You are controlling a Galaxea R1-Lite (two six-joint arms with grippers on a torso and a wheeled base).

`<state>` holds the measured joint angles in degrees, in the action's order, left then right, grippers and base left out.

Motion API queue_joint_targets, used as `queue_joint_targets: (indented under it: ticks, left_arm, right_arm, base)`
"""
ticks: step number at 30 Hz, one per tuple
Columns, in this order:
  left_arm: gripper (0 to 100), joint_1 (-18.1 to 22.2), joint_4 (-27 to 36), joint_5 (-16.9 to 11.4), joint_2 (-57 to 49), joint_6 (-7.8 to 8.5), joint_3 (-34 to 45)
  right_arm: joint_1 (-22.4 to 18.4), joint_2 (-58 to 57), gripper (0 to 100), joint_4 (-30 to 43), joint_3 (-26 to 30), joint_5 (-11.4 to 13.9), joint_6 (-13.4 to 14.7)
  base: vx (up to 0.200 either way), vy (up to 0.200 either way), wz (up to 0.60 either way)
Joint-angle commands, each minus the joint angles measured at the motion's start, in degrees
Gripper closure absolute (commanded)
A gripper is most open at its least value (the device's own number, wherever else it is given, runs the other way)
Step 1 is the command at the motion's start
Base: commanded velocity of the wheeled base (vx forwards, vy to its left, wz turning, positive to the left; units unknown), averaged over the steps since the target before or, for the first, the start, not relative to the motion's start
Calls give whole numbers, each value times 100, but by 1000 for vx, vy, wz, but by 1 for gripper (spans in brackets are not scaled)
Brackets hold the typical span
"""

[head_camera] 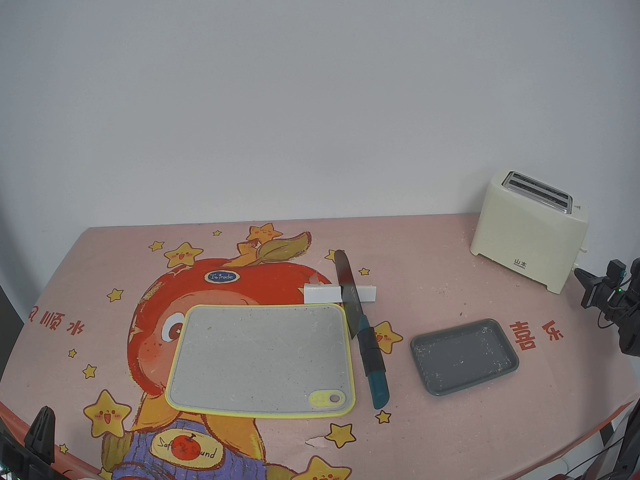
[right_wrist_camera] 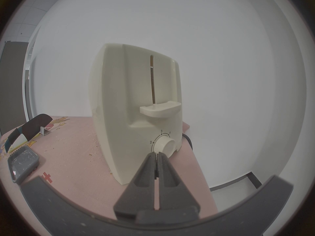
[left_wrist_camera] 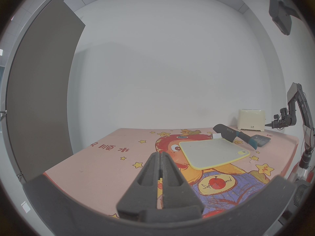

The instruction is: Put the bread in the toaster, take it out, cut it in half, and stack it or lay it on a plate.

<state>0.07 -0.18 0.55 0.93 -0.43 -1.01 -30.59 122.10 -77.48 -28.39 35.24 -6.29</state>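
1. The toaster [head_camera: 530,238] stands at the far right corner of the table [head_camera: 433,261]. Its 2 slots are on top, and they run from the far left toward the near right.
2. The bread is hidden. I judge that it sits down inside the slots, because the lever [right_wrist_camera: 160,108] is at the low end of its vertical track, but I cannot tell this for sure.
3. The right gripper [right_wrist_camera: 157,156] hangs just beside the toaster, at the table's right edge, with its fingers pressed together and nothing between them. It points straight at the narrow end that carries the lever and the dial [right_wrist_camera: 165,146]. The lever is above the fingertips and the dial is almost in line with them.
4. The left gripper [left_wrist_camera: 160,156] is at the near left corner of the table, well apart from the toaster. Its fingers are also together and they hold nothing.
5. So the right arm is clearly the nearer one. The coming move probably depends on the lever, whose travel is up and down.
6. The grey plate [head_camera: 465,357] lies between the toaster and the cutting board [head_camera: 260,358]. The knife [head_camera: 363,338] lies beside the board, its blade resting on a white block [head_camera: 323,293].
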Motion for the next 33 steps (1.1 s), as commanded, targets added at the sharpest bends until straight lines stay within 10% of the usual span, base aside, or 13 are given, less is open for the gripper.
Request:
queue_joint_targets:
  ticks: [1,33]
  left_arm:
    - [100,1,1,-2,-49,-1,101]
    - [100,1,1,7,-49,-1,101]
  right_arm:
    - [0,15,100,-4,0,0,-4]
    - [-35,121,100,-4,9,-9,-13]
  base:
    - [0,0,0]
    - [0,0,0]
